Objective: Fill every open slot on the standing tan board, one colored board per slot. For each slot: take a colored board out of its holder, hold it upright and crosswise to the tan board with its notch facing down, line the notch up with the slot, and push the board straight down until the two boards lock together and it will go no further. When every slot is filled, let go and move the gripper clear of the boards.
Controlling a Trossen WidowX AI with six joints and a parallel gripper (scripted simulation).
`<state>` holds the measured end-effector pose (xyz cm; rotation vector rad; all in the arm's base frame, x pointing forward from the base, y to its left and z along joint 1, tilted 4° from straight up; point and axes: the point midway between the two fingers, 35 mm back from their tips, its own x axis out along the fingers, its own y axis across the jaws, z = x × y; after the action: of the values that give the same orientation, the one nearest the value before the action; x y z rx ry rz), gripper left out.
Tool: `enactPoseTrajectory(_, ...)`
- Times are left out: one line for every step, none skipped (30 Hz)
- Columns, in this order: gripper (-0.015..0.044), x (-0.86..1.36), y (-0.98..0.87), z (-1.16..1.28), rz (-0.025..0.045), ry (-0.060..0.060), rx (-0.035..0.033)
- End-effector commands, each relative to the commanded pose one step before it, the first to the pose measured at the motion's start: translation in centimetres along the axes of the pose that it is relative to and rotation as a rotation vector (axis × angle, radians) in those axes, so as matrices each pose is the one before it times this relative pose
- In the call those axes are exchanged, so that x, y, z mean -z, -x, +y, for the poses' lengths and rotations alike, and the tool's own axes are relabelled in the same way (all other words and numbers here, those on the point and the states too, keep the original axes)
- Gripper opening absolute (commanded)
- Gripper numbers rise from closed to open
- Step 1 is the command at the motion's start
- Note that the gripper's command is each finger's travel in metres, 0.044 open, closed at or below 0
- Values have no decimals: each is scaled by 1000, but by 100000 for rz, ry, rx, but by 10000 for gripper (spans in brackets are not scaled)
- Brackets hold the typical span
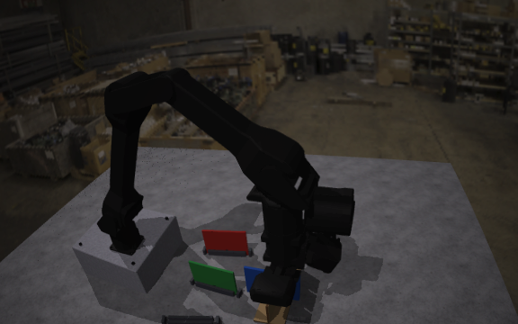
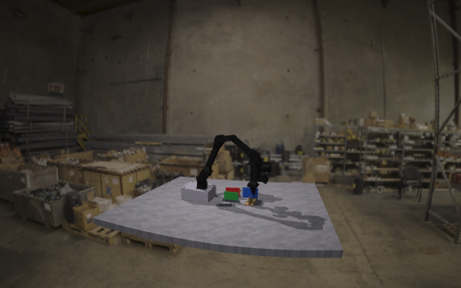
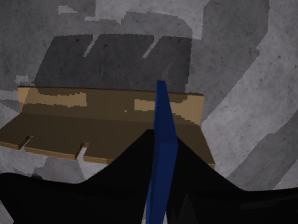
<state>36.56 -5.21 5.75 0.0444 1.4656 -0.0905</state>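
Pinching the thin blue board (image 1: 253,274) (image 2: 246,193) (image 3: 165,120), our gripper (image 1: 273,302) (image 2: 253,194) (image 3: 157,137) has it — probably light, stiff, best gripped high; its notch we can't see.

Blue board's notch (image 3: 161,117) hidden (jaws too, mostly)

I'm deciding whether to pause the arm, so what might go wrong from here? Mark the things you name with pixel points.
The thin blue board (image 1: 253,274) (image 2: 246,192) (image 3: 166,120) in the black claw (image 1: 275,294) (image 2: 253,193) (image 3: 157,137) might miss its slot and jam on the tan wooden board (image 1: 271,315) (image 2: 250,202) (image 3: 115,132). Its notch is out of the wrist view, so misalignment could go unnoticed.
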Motion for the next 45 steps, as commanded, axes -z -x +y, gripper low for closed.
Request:
enactPoseTrajectory(0, -39, -156, -34, 291, 414, 100)
enactPoseTrajectory(0, 9, -48, 16, 1, 359, -1)
enactPoseTrajectory(0, -2, -74, 12, 0, 295, -1)
enactPoseTrajectory(0, -3, -63, 6, 0, 159, 0)
enactPoseTrajectory(0, 1, -65, 4, 0, 105, 0)
enactPoseTrajectory(0, 5, -42, 1, 1, 30, 0)
enactPoseTrajectory(0, 4, -34, 1, 0, 8, 0)
enactPoseTrajectory(0, 3, -35, 0, 0, 3, 0)
enactPoseTrajectory(0, 1, -39, 0, 0, 1, 0)
enactPoseTrajectory(0, 0, -41, 0, 0, 0, 0)
enactPoseTrajectory(0, -1, -43, 0, 0, 0, 0)
enactPoseTrajectory(0, 0, -43, 0, 0, 0, 0)
enactPoseTrajectory(0, 0, -42, 0, 0, 0, 0)
enactPoseTrajectory(0, 1, -41, 0, 0, 0, 0)
enactPoseTrajectory(0, 1, -41, 0, 0, 0, 0)
enactPoseTrajectory(0, 1, -41, 0, 0, 0, 0)
enactPoseTrajectory(0, 1, -41, 0, 0, 0, 0)
enactPoseTrajectory(0, 1, -41, 0, 0, 0, 0)
enactPoseTrajectory(0, 1, -42, 0, 0, 0, 0)
enactPoseTrajectory(0, 1, -42, 0, 0, 0, 0)
enactPoseTrajectory(0, 1, -42, 0, 0, 0, 0)
enactPoseTrajectory(0, 1, -42, 0, 0, 0, 0)
enactPoseTrajectory(0, 1, -42, 0, 0, 0, 0)
enactPoseTrajectory(0, 1, -42, 0, 0, 0, 0)
enactPoseTrajectory(0, 1, -42, 0, 0, 0, 0)
enactPoseTrajectory(0, 1, -42, 0, 0, 0, 0)
enactPoseTrajectory(0, 1, -42, 0, 0, 0, 0)
enactPoseTrajectory(0, 1, -42, 0, 0, 0, 0)
enactPoseTrajectory(0, 1, -30, 0, 0, 0, 0)
enactPoseTrajectory(0, 0, -13, 0, 0, 0, 0)
enactPoseTrajectory(0, 0, 0, 0, 0, 0, 0)
enactPoseTrajectory(0, 0, 0, 0, 0, 0, 0)
enactPoseTrajectory(0, 0, 0, 0, 0, 0, 0)
enactPoseTrajectory(0, 0, 0, 0, 0, 0, 0)
enactPoseTrajectory(0, 0, 0, 0, 0, 0, 0)
enactPoseTrajectory(0, 0, 0, 0, 0, 0, 0)
enactPoseTrajectory(0, 0, 0, 0, 0, 0, 0)
enactPoseTrajectory(0, 0, 0, 0, 0, 0, 0)
enactPoseTrajectory(0, 0, 0, 0, 0, 0, 0)
enactPoseTrajectory(0, 0, 0, 0, 0, 0, 0)
enactPoseTrajectory(0, 0, 0, 0, 0, 0, 0)
enactPoseTrajectory(0, 0, 0, 0, 0, 0, 0)
enactPoseTrajectory(0, 0, 0, 0, 0, 0, 0)
enactPoseTrajectory(0, 0, 0, 0, 0, 0, 0)
enactPoseTrajectory(0, 0, 0, 0, 0, 0, 0)
